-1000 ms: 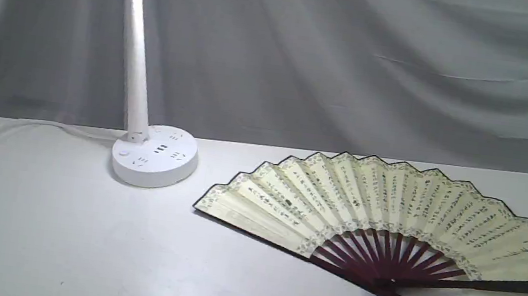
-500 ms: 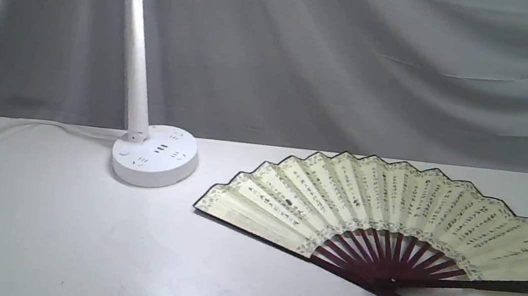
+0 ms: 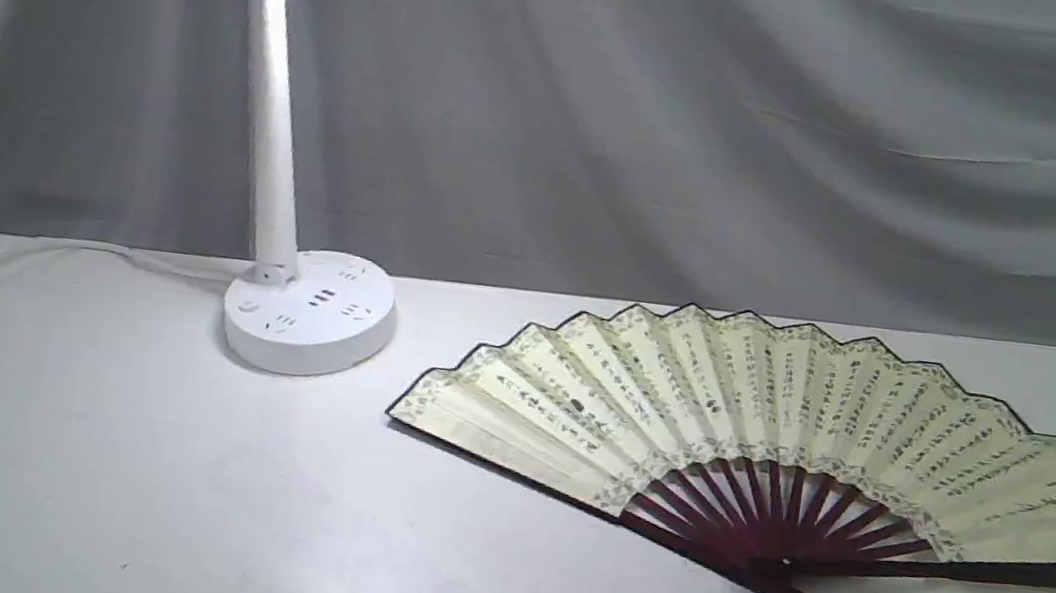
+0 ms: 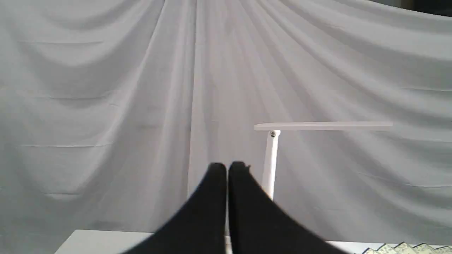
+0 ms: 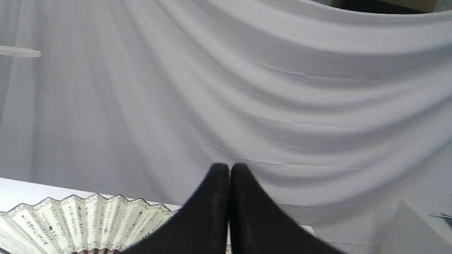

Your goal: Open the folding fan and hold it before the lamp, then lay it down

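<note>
The folding fan (image 3: pixel 775 418) lies fully spread and flat on the white table (image 3: pixel 64 461), right of centre, its maroon ribs meeting at a pivot toward the front. Its cream pleats also show in the right wrist view as the fan (image 5: pixel 81 218) and at a corner in the left wrist view as the fan (image 4: pixel 406 248). The white lamp (image 3: pixel 268 154) stands at the back left on its round base. Neither arm shows in the exterior view. My left gripper (image 4: pixel 227 168) is shut and holds nothing, raised well back from the lamp (image 4: pixel 270 162). My right gripper (image 5: pixel 229 168) is shut and holds nothing.
A grey draped cloth (image 3: pixel 710 127) hangs behind the table. The lamp's white cord (image 3: pixel 40 252) runs left along the back edge. A pale box corner (image 5: pixel 420 225) shows at the edge of the right wrist view.
</note>
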